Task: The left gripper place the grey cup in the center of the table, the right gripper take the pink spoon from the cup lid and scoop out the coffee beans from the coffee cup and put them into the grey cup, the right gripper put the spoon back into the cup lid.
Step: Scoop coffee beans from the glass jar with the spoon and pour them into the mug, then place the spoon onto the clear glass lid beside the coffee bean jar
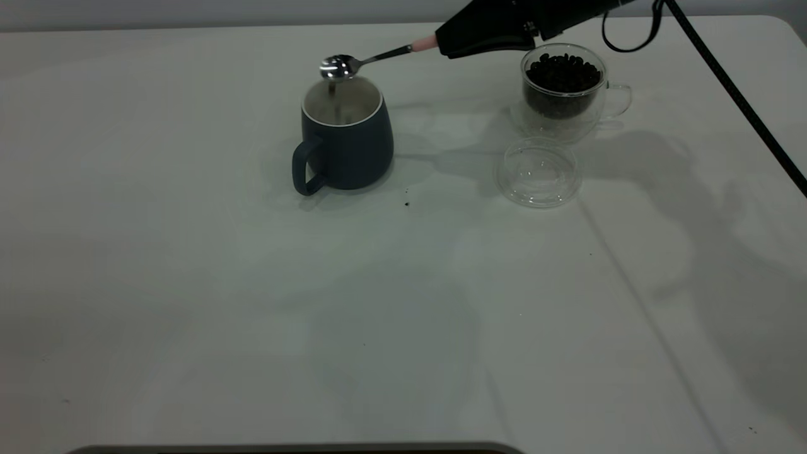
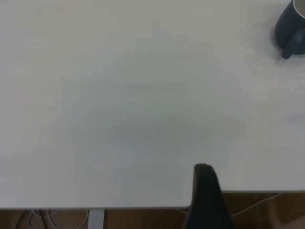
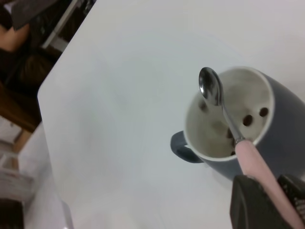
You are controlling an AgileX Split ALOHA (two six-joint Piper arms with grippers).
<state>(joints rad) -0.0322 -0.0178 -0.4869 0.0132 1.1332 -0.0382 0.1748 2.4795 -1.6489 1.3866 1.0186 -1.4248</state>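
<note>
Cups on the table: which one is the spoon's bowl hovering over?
The grey cup, dark blue-grey with a white inside. The pink spoon, held by the right gripper, reaches above its rim; the coffee cup stands apart, full of beans.

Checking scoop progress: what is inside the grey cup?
A few coffee beans lie in the grey cup; the pink spoon, held by the right gripper, covers part of the bottom.

A robot test bench in a lab or workroom, not a home kitchen; the bare white tabletop (image 1: 189,284) carries only a few staged cups. Loose cables (image 2: 38,219) hang below its edge; a black cable (image 1: 737,101) trails across it.
</note>
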